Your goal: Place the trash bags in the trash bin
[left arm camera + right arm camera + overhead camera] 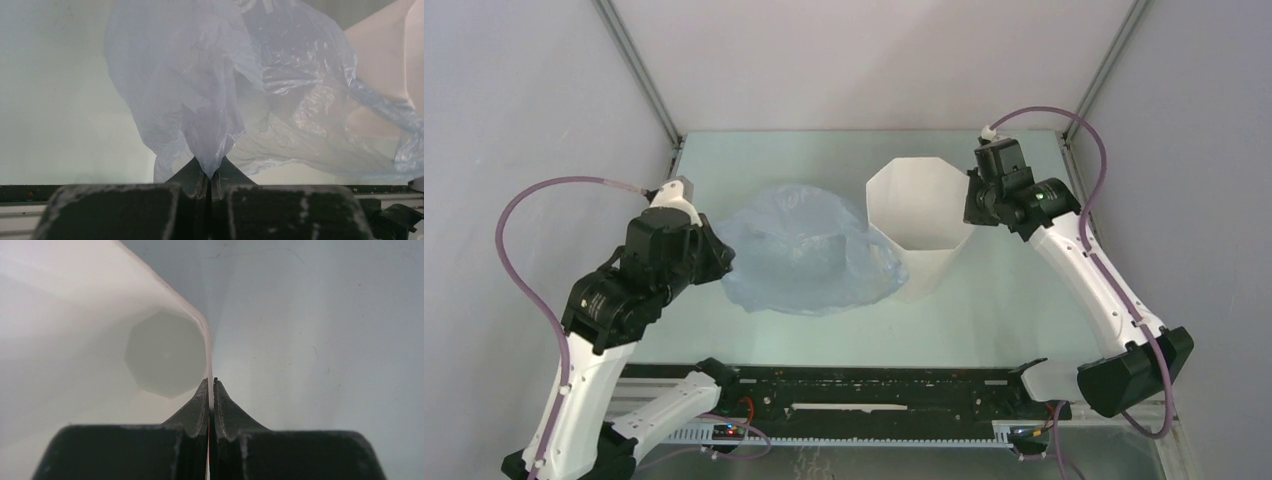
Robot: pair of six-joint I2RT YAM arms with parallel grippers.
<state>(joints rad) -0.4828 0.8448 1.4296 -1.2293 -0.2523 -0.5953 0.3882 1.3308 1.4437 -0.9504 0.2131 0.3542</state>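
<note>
Where the left jaws meet, they are clamped tight on a gathered fold of the bag [210, 100], and the film fans out from the pinch in glossy wrinkles. The right jaws, likewise pressed together, grip the thin wall of the bin [75, 315] at its rim, one finger inside and one outside. The bin's floor shows bare below.

Seen from above, the bag billows across the middle of the worktop [1024, 320]. Its left margin is at the left jaws and its right margin touches the bin's left wall, low on the side. The bin stands upright toward the far edge, right of centre, and is held at the right side of its rim.

Progress, as judged: both holds are made, with the bag secured and the bin steadied, but no part of the film is over the rim or inside.

Remaining: raise the bag above the opening, feed it down, and release. As the film spreads wider than the bin, it will likely need pushing in.
</note>
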